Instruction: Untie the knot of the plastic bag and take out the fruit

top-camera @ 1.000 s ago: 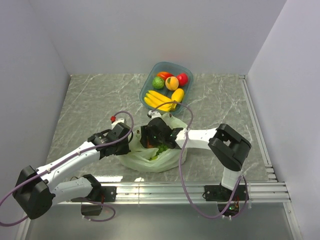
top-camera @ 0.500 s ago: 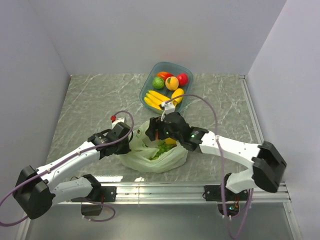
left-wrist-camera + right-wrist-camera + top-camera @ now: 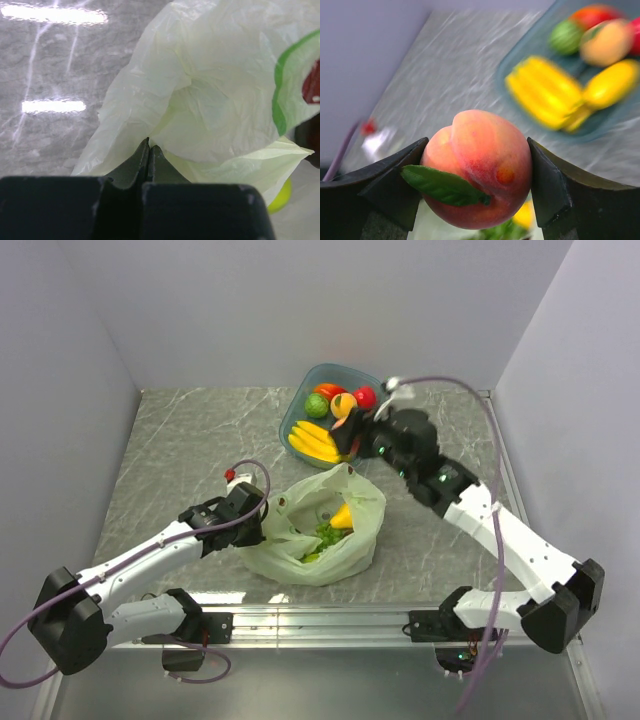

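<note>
The pale green plastic bag (image 3: 300, 560) lies open at the table's near middle; no knot shows. Green grapes (image 3: 322, 536) and a yellow-orange piece (image 3: 342, 517) lie inside it. My left gripper (image 3: 262, 525) is shut on the bag's left edge; the left wrist view shows its fingertips (image 3: 149, 146) pinching the thin plastic (image 3: 210, 90). My right gripper (image 3: 346, 432) is shut on a peach (image 3: 338, 424) and holds it in the air over the near right part of the teal bowl (image 3: 330, 367). In the right wrist view the peach (image 3: 480, 160) with its green leaf fills the gap between the jaws.
The teal bowl holds a yellow banana bunch (image 3: 312, 440), a green fruit (image 3: 316, 405), an orange one (image 3: 344, 405) and a shiny red one (image 3: 365, 398). Grey walls close the back and both sides. A metal rail (image 3: 400, 618) runs along the near edge.
My right gripper has lifted out of the bag with the peach and swung back and right to above the bowl. The bag's mouth now lies uncovered. The left arm has held still.
</note>
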Tool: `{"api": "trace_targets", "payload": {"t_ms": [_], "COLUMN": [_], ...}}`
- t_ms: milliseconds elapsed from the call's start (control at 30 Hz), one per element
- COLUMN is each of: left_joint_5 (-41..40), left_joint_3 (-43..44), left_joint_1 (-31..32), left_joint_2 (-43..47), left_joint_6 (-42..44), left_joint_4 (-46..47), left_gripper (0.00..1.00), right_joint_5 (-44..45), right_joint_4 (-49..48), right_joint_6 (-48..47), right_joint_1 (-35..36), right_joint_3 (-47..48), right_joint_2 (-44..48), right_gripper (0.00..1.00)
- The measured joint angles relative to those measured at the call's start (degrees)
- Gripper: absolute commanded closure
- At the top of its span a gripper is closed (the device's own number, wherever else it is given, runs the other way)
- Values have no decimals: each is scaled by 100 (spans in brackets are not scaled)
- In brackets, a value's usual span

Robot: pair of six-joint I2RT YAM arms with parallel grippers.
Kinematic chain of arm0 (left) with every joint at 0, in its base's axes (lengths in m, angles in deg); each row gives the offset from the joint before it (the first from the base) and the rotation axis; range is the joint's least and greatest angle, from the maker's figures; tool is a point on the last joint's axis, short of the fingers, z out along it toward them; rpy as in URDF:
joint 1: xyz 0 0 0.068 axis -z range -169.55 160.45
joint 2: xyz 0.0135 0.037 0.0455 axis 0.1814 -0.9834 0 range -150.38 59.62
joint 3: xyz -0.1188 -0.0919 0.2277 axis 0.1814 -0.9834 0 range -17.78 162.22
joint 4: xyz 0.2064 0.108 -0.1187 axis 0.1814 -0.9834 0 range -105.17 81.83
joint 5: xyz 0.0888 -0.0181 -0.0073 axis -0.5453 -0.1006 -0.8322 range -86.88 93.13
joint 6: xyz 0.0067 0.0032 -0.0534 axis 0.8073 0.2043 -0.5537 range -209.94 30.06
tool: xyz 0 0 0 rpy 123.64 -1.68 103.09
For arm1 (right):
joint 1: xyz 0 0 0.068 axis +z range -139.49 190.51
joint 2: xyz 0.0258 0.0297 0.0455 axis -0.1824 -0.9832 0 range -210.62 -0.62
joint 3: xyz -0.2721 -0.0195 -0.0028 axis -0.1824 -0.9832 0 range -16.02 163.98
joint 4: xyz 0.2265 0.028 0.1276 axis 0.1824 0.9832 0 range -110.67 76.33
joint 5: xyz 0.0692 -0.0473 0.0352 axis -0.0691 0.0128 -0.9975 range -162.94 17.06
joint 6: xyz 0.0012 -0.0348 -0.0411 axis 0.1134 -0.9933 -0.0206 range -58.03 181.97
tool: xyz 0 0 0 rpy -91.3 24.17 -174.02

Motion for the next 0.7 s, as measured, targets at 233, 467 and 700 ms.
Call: {"api": "trace_targets", "payload": {"t_ms": [233, 467, 700], "left_joint_5": [203, 278, 365], "left_joint_3": [0, 0, 0], "left_joint_1": [0, 0, 0], "left_joint_2": [20, 142, 138], "left_joint_6": [17, 9, -7], "left_joint_4": [101, 109, 168], "left_gripper": [99, 99, 98], "right_joint_5": [-109, -455, -765], "right_joint_4": [-173, -234, -199], "right_joint_6": [4, 7, 48], "right_joint_1": [-1340, -1665, -1685], "right_joint_3": [734, 1576, 2400], "right_joint_2": [-1137, -3195, -4509], "right_gripper": [90, 64, 18]}}
